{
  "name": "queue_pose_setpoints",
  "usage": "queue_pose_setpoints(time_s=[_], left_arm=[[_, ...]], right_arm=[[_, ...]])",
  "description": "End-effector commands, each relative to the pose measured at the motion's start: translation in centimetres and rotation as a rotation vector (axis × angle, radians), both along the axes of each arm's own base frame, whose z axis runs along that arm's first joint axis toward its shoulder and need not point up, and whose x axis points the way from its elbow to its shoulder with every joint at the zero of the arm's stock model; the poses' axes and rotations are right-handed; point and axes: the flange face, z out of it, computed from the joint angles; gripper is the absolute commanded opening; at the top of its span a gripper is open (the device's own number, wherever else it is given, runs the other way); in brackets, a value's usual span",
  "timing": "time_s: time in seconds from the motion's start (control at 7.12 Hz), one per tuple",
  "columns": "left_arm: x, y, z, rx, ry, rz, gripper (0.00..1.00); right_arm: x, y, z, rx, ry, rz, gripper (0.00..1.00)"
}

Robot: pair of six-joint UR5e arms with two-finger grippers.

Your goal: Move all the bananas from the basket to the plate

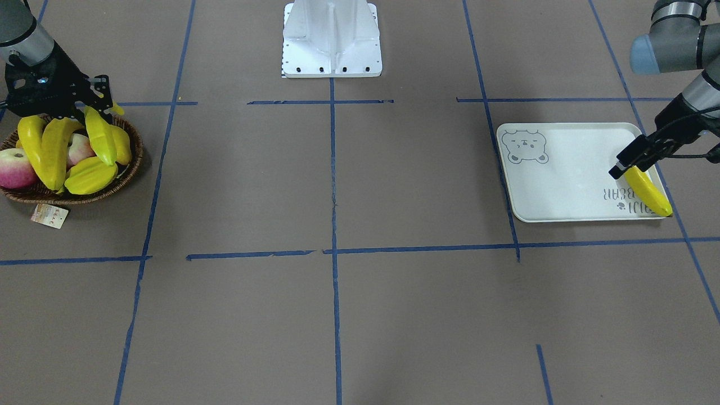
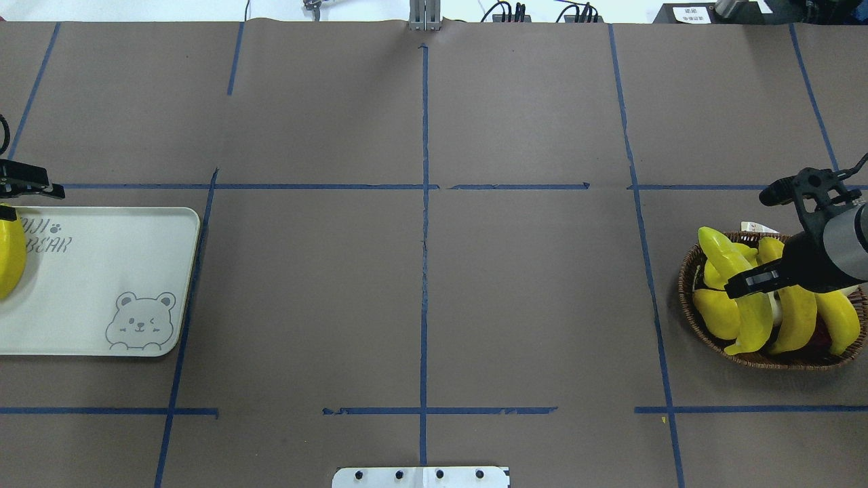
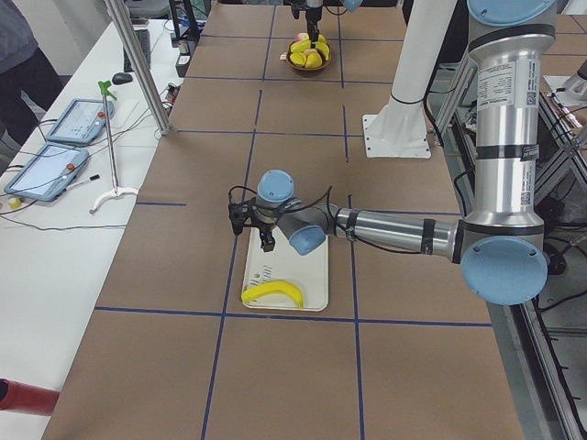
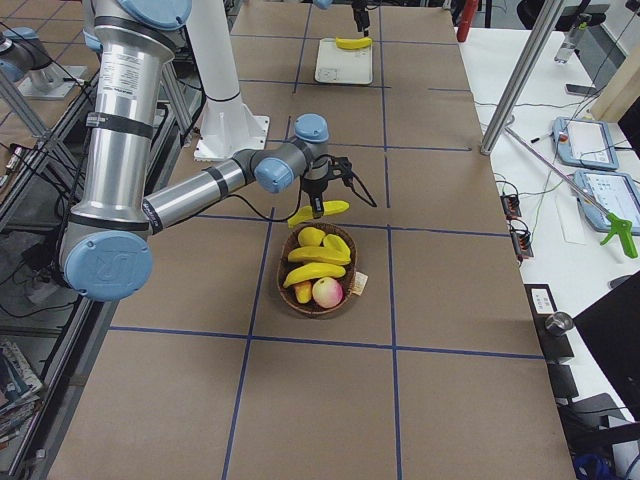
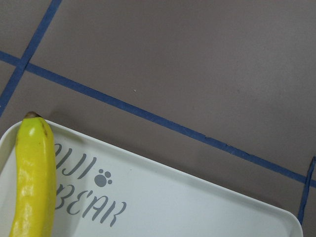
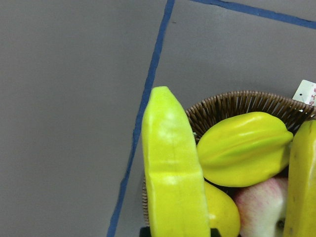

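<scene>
My right gripper [image 1: 97, 107] is shut on a bright-yellow banana [image 1: 101, 136] and holds it just above the dark wicker basket [image 1: 130, 167], at the rim nearer the table's middle. The right wrist view shows this banana [image 6: 173, 173] running out from the jaws over the basket [image 6: 237, 102]. Two more bananas [image 1: 45, 151] lie in the basket. Far across the table, one banana [image 1: 648, 191] lies on the off-white bear-print plate [image 1: 562, 174] along its outer short edge. My left gripper [image 1: 630, 163] hangs open just above that banana's stem end, holding nothing.
The basket also holds a pink apple [image 1: 14, 169] and a ridged yellow fruit [image 1: 90, 175]; its paper tag [image 1: 49, 215] lies on the table. The white robot base [image 1: 332, 39] stands at mid-table. Blue tape lines cross the brown surface. A side table with tablets [image 3: 55, 156] runs along one edge.
</scene>
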Motion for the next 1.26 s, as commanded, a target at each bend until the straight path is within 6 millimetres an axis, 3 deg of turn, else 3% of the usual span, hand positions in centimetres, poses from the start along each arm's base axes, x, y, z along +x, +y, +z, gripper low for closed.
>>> queue_pose_setpoints(time_s=[0.0, 0.28, 0.42, 0.7, 0.98, 1.12], left_arm=[[0.8, 0.6, -3.9, 0.091, 0.053, 0.023, 1.00], [2.9, -0.5, -7.9, 0.196, 0.110, 0.052, 1.00], [4.6, -0.5, -10.8, 0.226, 0.147, 0.072, 0.99], [9.6, -1.5, -17.9, 0.158, 0.276, 0.061, 0.99], [14.4, -1.0, -24.8, 0.079, 0.394, 0.072, 0.99], [16.7, -0.7, -27.3, 0.070, 0.423, 0.062, 0.99]], right_arm=[[0.1, 0.3, -2.3, -0.028, -0.138, 0.109, 0.04], [-0.2, 0.3, -3.6, -0.042, -0.282, 0.183, 0.04], [-1.1, 0.1, -2.8, -0.052, -0.356, 0.194, 0.04], [-6.4, -0.9, -4.2, -0.107, -0.530, 0.196, 0.04], [-12.7, -2.1, -8.5, -0.087, -0.593, 0.159, 0.04], [-15.4, -2.0, -10.2, -0.075, -0.614, 0.145, 0.04]])
